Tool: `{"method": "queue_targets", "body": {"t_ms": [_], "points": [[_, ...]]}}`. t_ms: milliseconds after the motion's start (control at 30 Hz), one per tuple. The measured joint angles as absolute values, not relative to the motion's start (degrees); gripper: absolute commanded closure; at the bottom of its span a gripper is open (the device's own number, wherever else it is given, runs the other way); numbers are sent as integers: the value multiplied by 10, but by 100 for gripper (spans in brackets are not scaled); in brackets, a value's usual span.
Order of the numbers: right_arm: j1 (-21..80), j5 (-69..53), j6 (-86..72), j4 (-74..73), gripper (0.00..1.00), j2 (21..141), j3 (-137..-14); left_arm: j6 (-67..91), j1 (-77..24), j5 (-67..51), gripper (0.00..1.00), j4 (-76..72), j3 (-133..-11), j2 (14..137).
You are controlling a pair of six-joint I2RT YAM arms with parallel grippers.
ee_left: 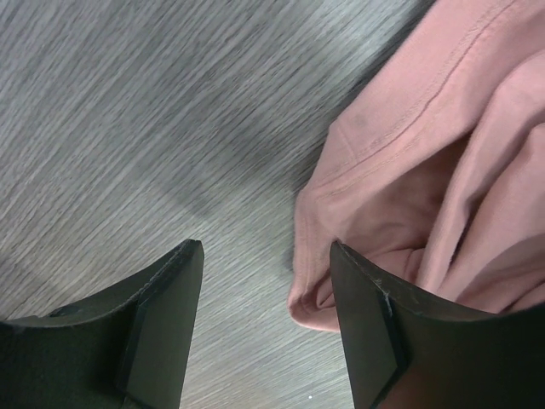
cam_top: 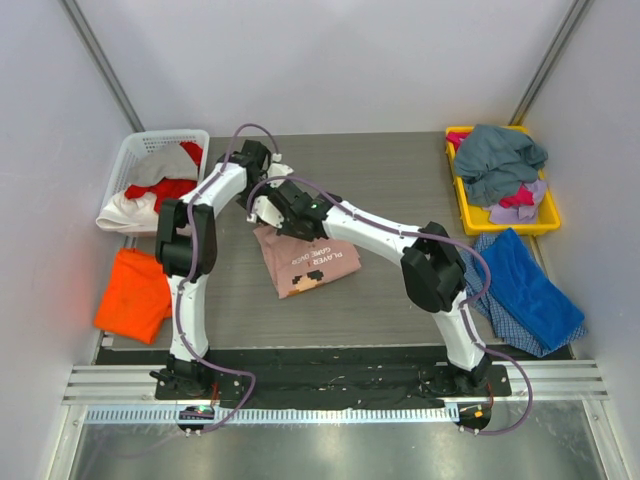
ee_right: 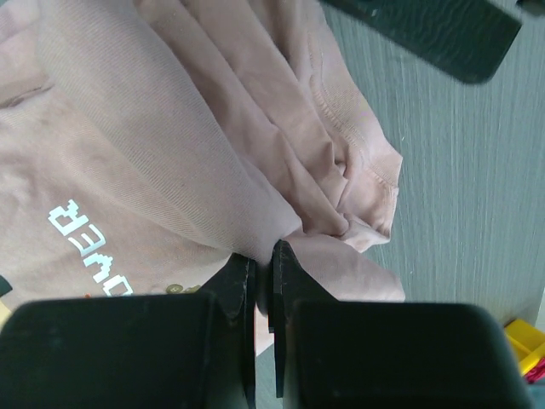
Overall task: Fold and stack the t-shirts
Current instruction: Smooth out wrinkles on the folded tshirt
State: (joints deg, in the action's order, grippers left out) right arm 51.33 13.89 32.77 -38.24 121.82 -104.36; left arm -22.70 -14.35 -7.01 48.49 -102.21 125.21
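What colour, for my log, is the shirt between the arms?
Dusty pink shirt, best in right wrist view.

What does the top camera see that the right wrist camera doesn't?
Only the top view shows the orange shirt lying at the left and the white basket of clothes behind it. Only the right wrist view shows, up close, the right jaws shut on a fold of the pink shirt, plus its stitched hem. Both show the pink shirt with its printed letters, lying on the grey table.
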Motion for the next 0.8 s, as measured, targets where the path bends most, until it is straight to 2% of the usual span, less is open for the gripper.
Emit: {"method": "queue_targets", "body": {"t_ms": [200,267,300,333,400,433,600,800], "points": [[513,139,331,-381,99,1242,-1065,-227,-147,-67,35,485,-1022,1252],[513,140,332,-379,94,1247,-1065,-227,-149,-65,35,485,-1022,1252],[513,142,333,-378,91,1249,-1065,-227,-149,-64,36,485,-1022,1252],[513,144,334,-375,81,1252,-1064,-227,-149,-64,36,484,-1022,1252],[513,150,335,-367,70,1254,-1060,-227,-149,-60,35,484,-1022,1252],[513,154,336,-362,61,1254,-1055,-227,-149,-59,36,484,-1022,1252],[513,175,341,-340,36,1254,-1033,-227,-149,-50,36,482,-1022,1252],[513,194,339,-317,31,1254,-1010,-227,-149,-29,36,468,-1006,1247]]}}
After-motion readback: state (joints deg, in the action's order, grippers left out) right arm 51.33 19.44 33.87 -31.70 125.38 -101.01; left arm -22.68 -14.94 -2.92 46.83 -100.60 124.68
